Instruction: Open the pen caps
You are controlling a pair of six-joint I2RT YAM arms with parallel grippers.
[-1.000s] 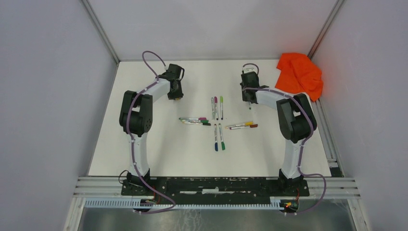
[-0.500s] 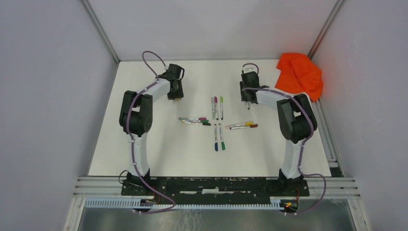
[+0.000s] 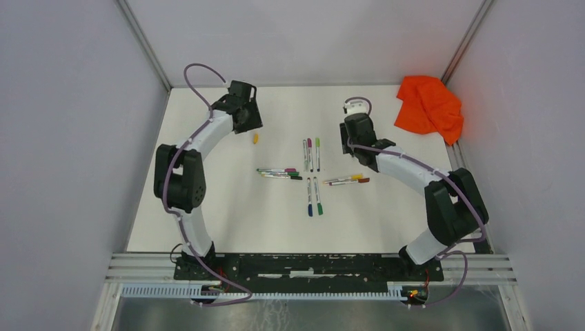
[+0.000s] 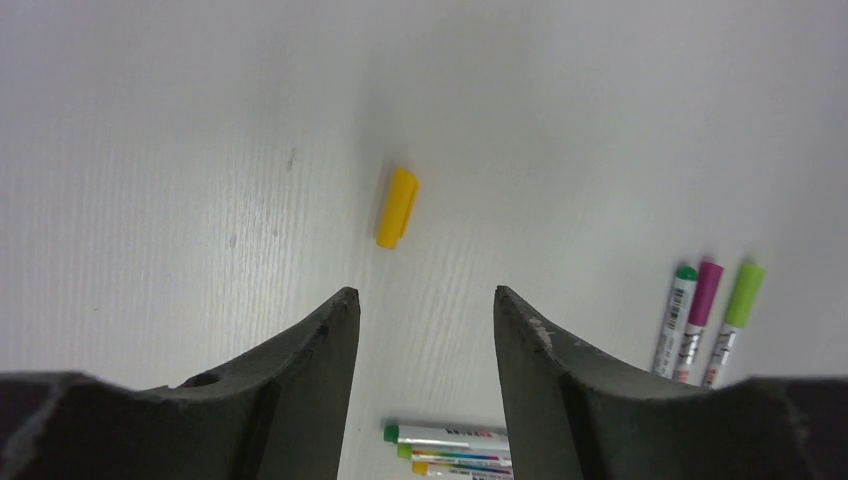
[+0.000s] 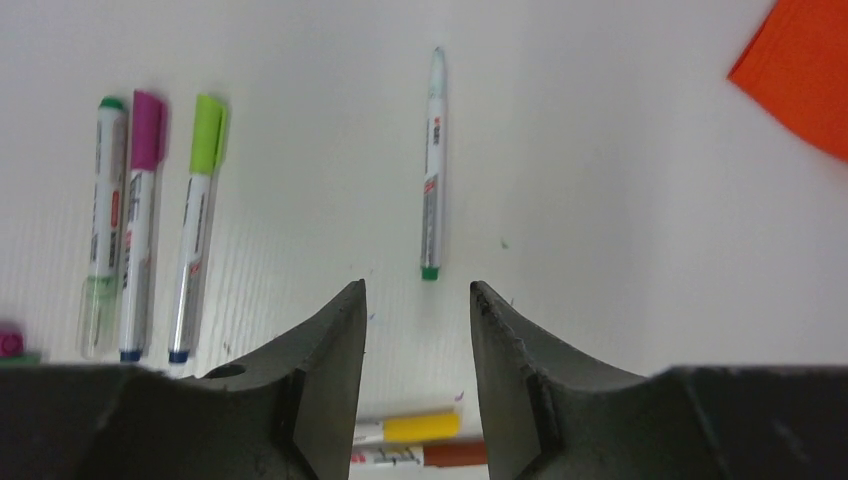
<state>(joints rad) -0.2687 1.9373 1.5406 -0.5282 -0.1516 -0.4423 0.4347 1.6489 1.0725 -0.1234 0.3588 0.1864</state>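
My left pincer (image 4: 422, 292) hangs released and empty over the worktop (image 4: 150, 150), with a loose yellow cap (image 4: 397, 207) lying just ahead. My right pincer (image 5: 418, 285) is also released. An uncapped pen (image 5: 432, 160) lies just beyond it, with three capped pens (image 5: 135, 220) to its left.

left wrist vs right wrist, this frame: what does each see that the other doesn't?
Left wrist only: a loose yellow cap lying on the table, ahead of the open, empty left fingers.
Right wrist only: a capless pen, the orange cloth, a yellow-capped pen and a dark red one just below it, seen between the open right fingers.
Both: the pen trio with green, magenta and lime caps, side by side and all still capped.
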